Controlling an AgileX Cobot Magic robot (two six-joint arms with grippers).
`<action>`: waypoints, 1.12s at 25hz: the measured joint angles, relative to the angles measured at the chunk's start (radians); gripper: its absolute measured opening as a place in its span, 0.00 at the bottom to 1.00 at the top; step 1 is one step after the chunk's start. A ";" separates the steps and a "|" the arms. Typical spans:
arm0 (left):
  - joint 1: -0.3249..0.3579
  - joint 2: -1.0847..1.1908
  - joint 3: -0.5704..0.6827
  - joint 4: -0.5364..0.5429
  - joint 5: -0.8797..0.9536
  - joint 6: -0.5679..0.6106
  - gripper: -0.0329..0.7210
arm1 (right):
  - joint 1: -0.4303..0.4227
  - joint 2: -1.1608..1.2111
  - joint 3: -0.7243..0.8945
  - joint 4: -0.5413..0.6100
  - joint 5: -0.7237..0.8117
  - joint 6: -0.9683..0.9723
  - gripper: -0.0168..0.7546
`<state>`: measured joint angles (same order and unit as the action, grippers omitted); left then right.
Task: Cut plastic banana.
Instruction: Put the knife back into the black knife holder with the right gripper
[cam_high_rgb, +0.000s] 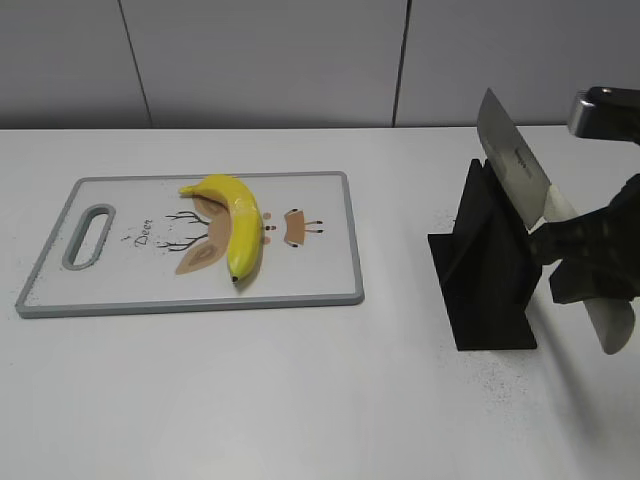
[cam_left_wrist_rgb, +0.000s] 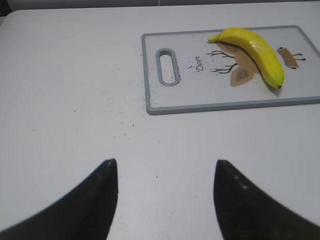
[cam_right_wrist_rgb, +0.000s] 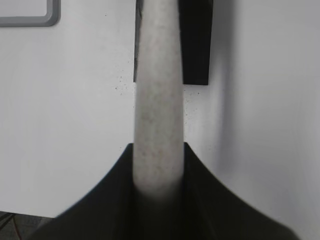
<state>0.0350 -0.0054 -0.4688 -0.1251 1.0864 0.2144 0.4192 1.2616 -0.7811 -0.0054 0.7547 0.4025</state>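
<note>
A yellow plastic banana (cam_high_rgb: 238, 222) lies whole on the white cutting board (cam_high_rgb: 320, 270); it also shows in the left wrist view (cam_left_wrist_rgb: 257, 52) at the top right. My right gripper (cam_high_rgb: 565, 245) is shut on the pale handle (cam_right_wrist_rgb: 157, 115) of a knife, whose steel blade (cam_high_rgb: 510, 160) points up and left above the black knife stand (cam_high_rgb: 485, 270). My left gripper (cam_left_wrist_rgb: 165, 167) is open and empty over bare table, well short of the board (cam_left_wrist_rgb: 180, 102).
The black knife stand (cam_right_wrist_rgb: 195, 40) sits right of the board with a gap between them. Fine dark specks lie on the white table near the board's handle end and by the stand.
</note>
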 joint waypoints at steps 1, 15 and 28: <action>0.000 0.000 0.000 0.000 0.000 0.000 0.82 | 0.000 0.009 0.000 -0.002 -0.010 0.000 0.23; 0.000 0.000 0.001 0.000 -0.001 0.000 0.82 | 0.000 0.131 0.000 -0.024 -0.066 0.001 0.23; 0.000 0.000 0.001 0.000 -0.001 0.000 0.82 | 0.000 0.135 -0.016 -0.014 -0.058 -0.027 0.78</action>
<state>0.0350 -0.0054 -0.4681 -0.1251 1.0857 0.2144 0.4192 1.3970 -0.7972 -0.0193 0.6971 0.3755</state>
